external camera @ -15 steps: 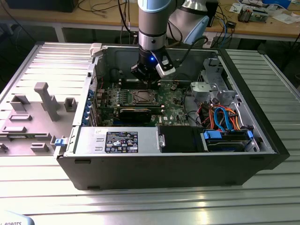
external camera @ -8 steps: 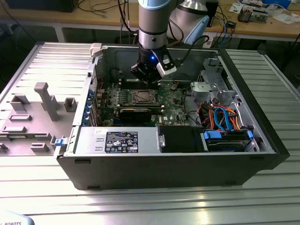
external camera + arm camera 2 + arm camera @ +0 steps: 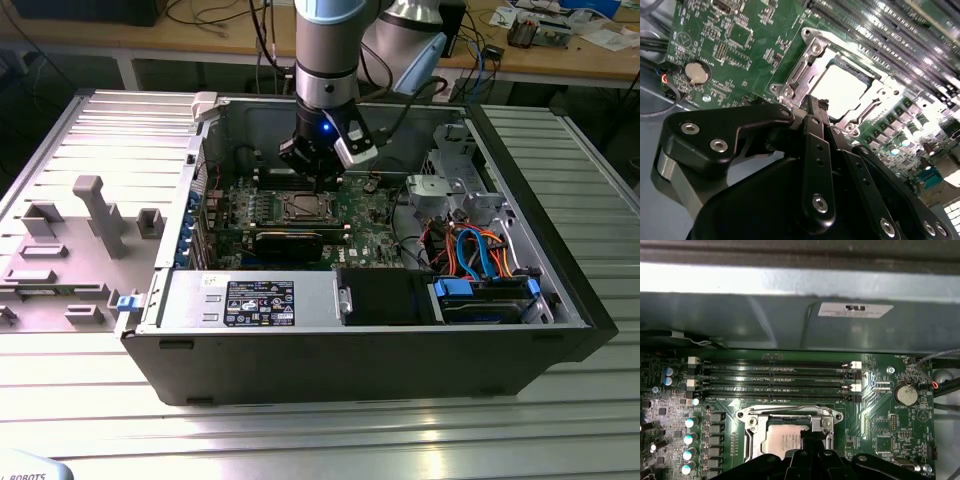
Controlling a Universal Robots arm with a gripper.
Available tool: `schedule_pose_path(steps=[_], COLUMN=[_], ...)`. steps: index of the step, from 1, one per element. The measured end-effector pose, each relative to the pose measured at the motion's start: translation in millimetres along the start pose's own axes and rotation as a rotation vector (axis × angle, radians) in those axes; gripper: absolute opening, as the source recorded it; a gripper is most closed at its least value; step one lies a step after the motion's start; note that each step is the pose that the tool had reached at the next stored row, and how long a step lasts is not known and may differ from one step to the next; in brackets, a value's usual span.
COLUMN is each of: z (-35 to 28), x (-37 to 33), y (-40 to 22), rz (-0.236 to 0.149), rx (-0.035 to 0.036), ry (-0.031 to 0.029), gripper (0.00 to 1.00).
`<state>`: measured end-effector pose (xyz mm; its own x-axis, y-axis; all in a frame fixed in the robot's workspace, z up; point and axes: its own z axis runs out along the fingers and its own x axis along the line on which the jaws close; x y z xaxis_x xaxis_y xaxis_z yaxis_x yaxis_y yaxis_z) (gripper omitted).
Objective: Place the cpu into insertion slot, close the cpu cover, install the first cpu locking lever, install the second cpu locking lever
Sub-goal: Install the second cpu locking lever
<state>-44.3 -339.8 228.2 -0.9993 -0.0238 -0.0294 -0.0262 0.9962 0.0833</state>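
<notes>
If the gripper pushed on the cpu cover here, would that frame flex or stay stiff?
The cpu cover looks like thin silvery sheet metal with a large window, so it would probably spring a little under a push. It lies flat around the cpu, so it likely won't slide. Its polished face may be slippery for the gripper, whose tips sit at its edge.

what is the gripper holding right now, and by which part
Nothing visibly held. The gripper has its fingers together, tips at the edge of the cpu cover, which lies over the cpu.

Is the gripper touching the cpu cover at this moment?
Cannot tell. In the second wrist view the gripper tip overlaps the edge of the cpu cover, but neither contact nor a gap shows plainly there.
</notes>
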Motion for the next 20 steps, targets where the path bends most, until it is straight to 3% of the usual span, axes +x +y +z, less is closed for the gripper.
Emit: schedule_pose_path(steps=[4, 9, 12, 17, 20], z=[-1.2, -19.8, -20.4, -21.1, -21.3], x=[0.1, -0.5, -0.5, -0.2, -0.2], y=[-3.4, -1.9, -3.5, -12.8, -15.1], rz=[0.0, 0.0, 0.0, 0.0, 0.0], rx=[0.0003, 0.0001, 0.0, 0.0, 0.0], ry=[0.0001, 0.0, 0.0001, 0.0, 0.0], gripper=[0.11, 0.11, 0.11, 0.11, 0.11])
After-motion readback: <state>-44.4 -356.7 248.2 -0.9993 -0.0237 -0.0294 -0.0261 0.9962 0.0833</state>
